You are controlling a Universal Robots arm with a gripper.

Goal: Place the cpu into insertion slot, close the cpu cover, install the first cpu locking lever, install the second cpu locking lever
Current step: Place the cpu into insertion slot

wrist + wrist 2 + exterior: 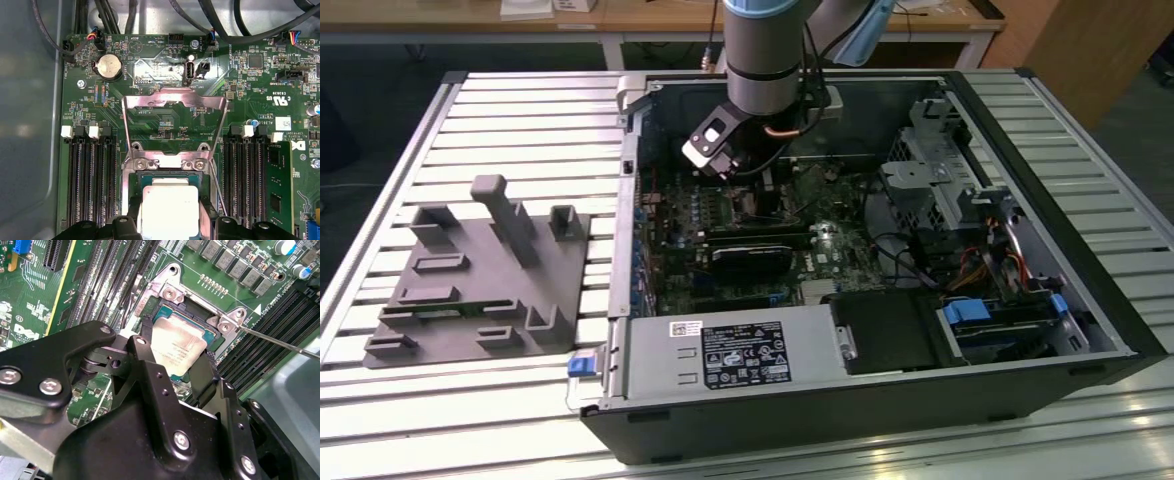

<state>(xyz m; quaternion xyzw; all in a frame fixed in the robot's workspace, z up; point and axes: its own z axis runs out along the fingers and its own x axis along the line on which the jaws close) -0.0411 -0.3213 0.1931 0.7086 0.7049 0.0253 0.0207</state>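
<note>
— Where is the cpu?
— The cpu (172,335) lies at the insertion slot (199,315), inside its silvery rim. The gripper (175,354) is closed narrowly on two opposite edges, with the fingers (150,375) touching the chip.

— What about edge clearance?
— The other two edges are free. The cpu cover (172,98) stands swung open, apart from the chip. A thin locking lever (280,342) juts out beside the slot. Black memory slots (92,185) flank it on both sides.

— And the approach?
— In the exterior view the arm (761,50) descends at upper middle into the open computer case (1121,330).
</note>
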